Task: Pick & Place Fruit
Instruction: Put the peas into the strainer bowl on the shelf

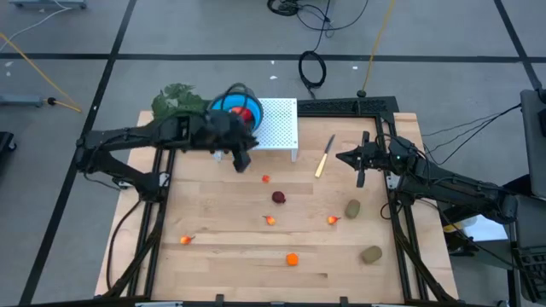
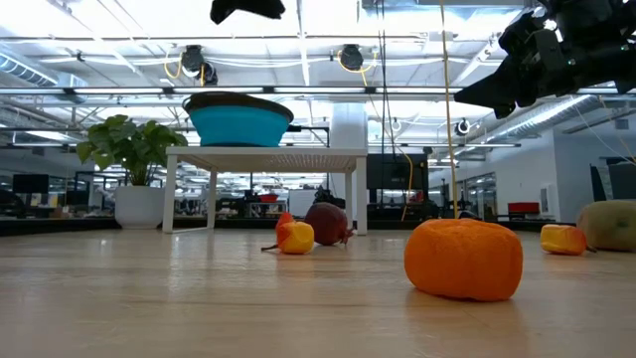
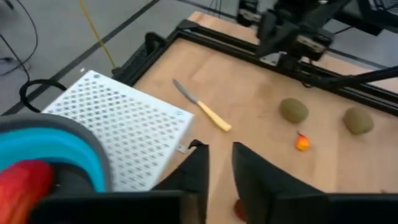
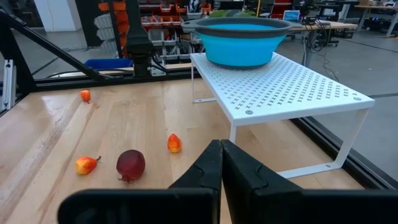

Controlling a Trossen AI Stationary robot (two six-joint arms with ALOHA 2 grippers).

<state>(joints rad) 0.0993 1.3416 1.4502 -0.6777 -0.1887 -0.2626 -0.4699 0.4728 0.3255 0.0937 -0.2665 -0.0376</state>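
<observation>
A: Left gripper (image 1: 241, 160), beside the bowl (image 1: 223, 104), jaws narrow and empty (red fruit (image 1: 245, 113) sits inside).
B: Next fruit, then: the dark ball (image 1: 279, 197) mid-table needs reopened jaws.

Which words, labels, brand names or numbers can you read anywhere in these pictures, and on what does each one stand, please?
None can be read.
Blue bowl: no lettering shows.
White perforated shelf: only a pattern of holes.
Knife: its pale handle shows no mark.
Toy fruit, such as the orange ball: plain.
Room behind the table: screens and bins too small and blurred to read.
</observation>
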